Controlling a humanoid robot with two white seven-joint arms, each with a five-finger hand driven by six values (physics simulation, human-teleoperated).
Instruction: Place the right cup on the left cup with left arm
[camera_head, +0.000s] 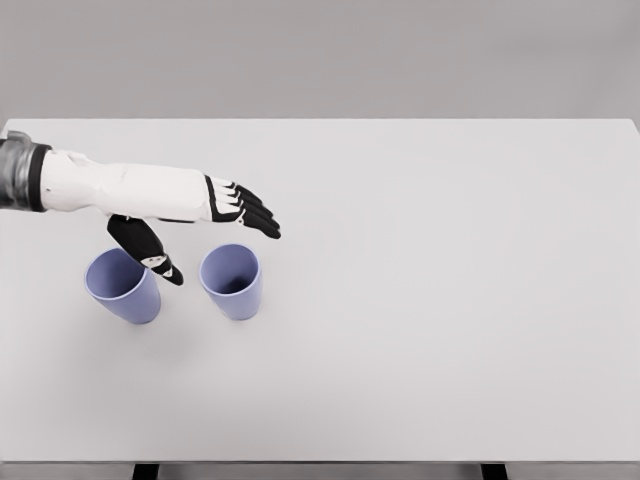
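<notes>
Two lavender-blue cups stand upright on the white table (420, 300), mouths open toward me. The left cup (123, 286) is near the table's left side. A small gap to its right stands the right cup (232, 281). My left hand (215, 235) reaches in from the left edge and hovers above and behind the gap between the cups. Its black fingers (250, 210) stretch out flat to the right, past the right cup's far rim. The thumb (150, 250) points down toward the left cup's rim. The hand is open and holds nothing.
The table's far edge runs across the top of the view against a plain grey wall. Its front edge shows at the bottom with two dark legs (145, 470) beneath.
</notes>
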